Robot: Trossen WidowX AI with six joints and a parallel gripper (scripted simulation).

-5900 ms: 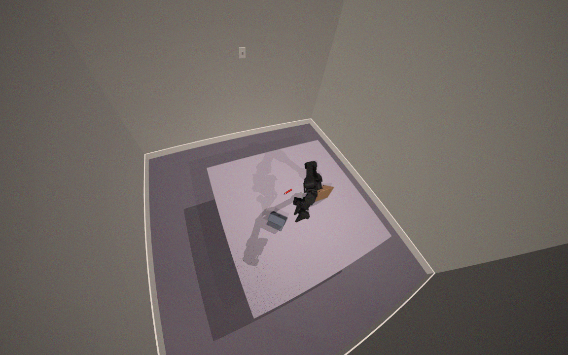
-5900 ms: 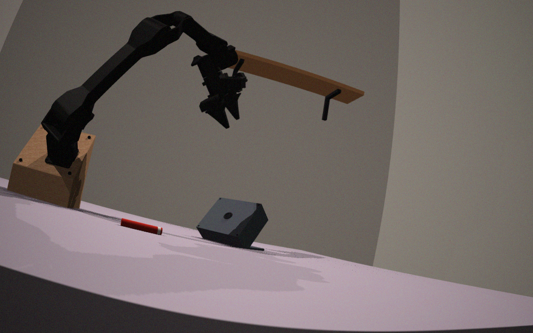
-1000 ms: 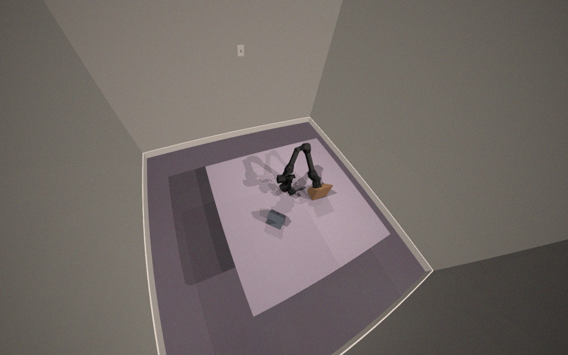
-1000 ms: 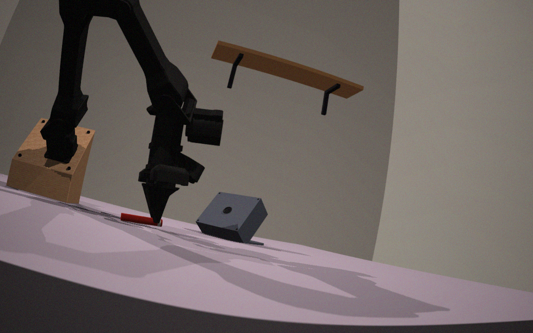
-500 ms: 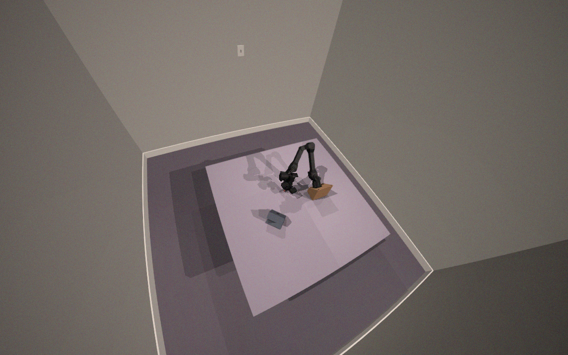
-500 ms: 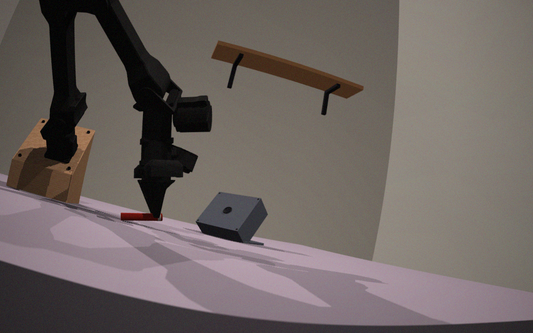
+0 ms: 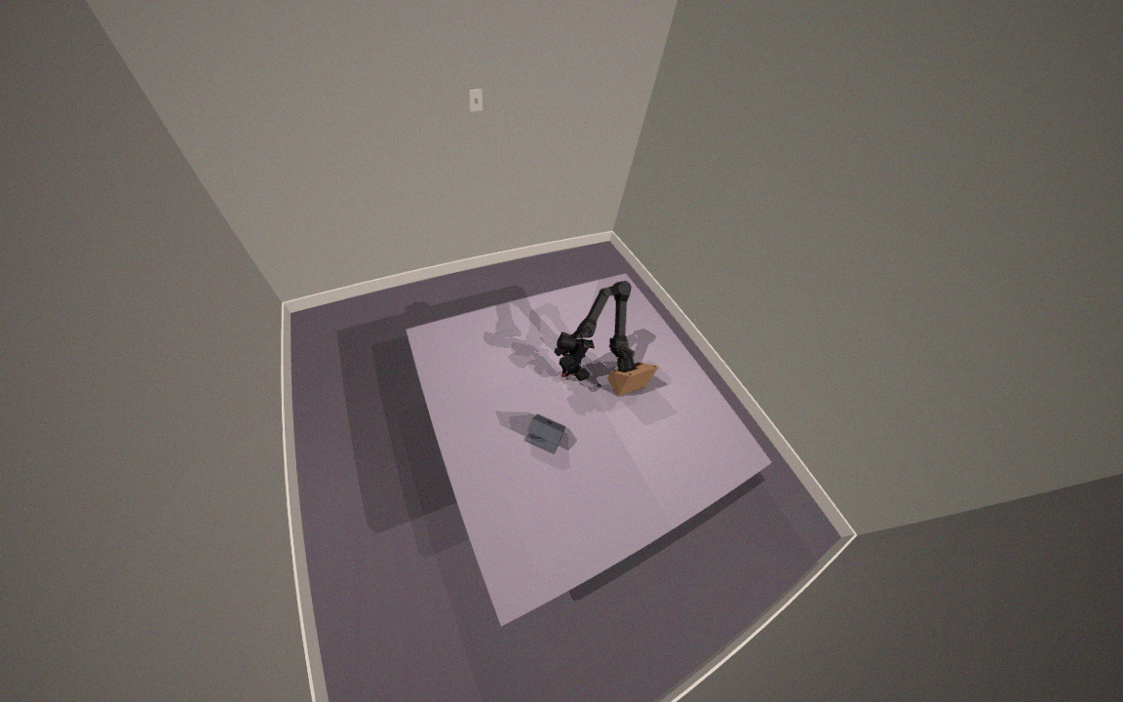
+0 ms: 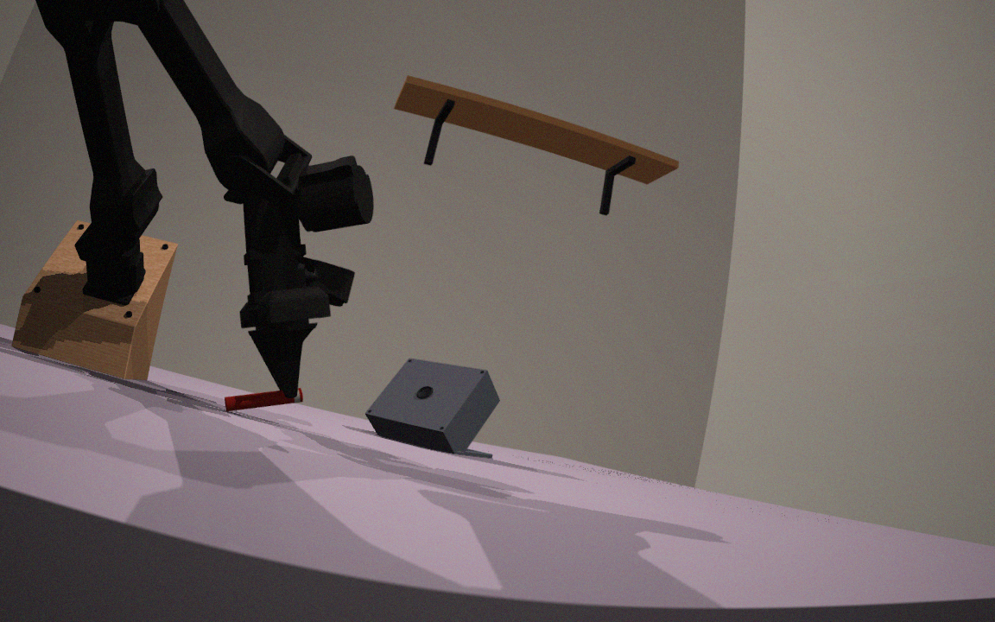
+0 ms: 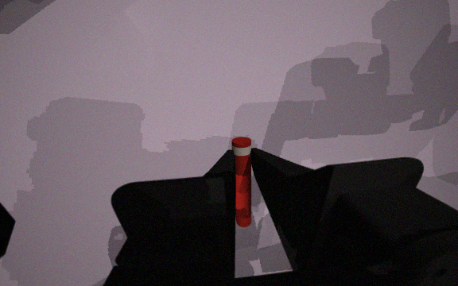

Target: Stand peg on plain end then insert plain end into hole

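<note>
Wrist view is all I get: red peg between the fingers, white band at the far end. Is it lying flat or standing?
Observer: Neither, quite. In the exterior view the peg lies nearly level. Its banded end is tipped slightly up where the gripper is shut on it.
Operator: Where is the panel? I can't see it.
Observer: The grey panel sits on the table, to the right of the banded end in that view and apart from the peg.
Operator: Is the hole free?
Observer: Yes, the hole in its sloped face is dark and holds nothing.
</note>
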